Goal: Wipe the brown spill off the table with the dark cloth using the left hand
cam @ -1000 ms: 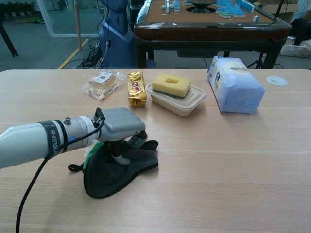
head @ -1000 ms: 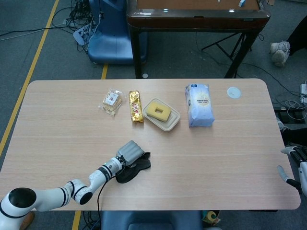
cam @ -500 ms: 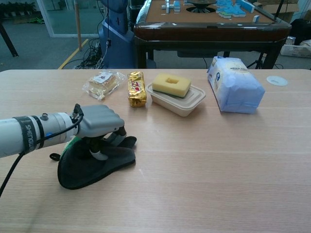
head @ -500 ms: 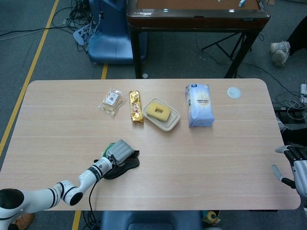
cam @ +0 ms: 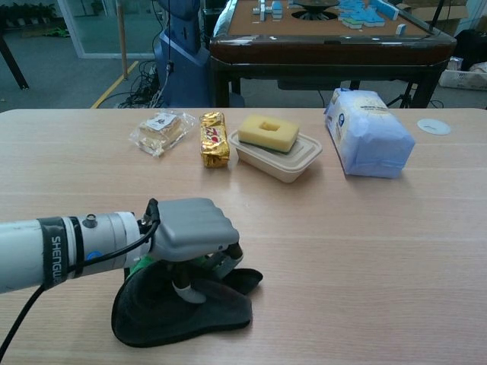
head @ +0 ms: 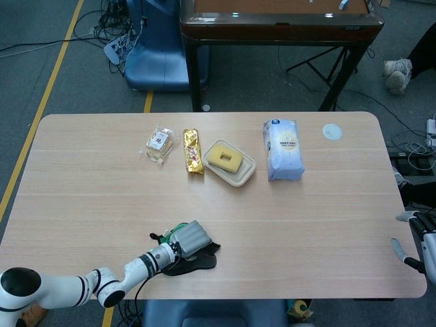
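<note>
The dark cloth point(head: 195, 261) point(cam: 183, 312) lies crumpled on the light wooden table point(head: 102, 184) near its front edge, left of centre. My left hand point(head: 188, 239) point(cam: 192, 228) presses down on top of it, its fingers curled into the folds. No brown spill shows in either view; the cloth and hand cover the spot beneath them. A bit of green peeks out at the cloth's left side point(cam: 139, 265). My right hand point(head: 417, 238) hangs off the table's right edge, fingers apart and holding nothing.
Along the back of the table lie a wrapped pastry point(head: 159, 143), a gold snack packet point(head: 193, 150), a tray with a yellow sponge point(head: 229, 161), a blue-white bag point(head: 283, 148) and a small white disc point(head: 332, 131).
My left hand slid the cloth left and then back to the right and closer to the front edge. The right hand shifted slightly at the table's right edge.
</note>
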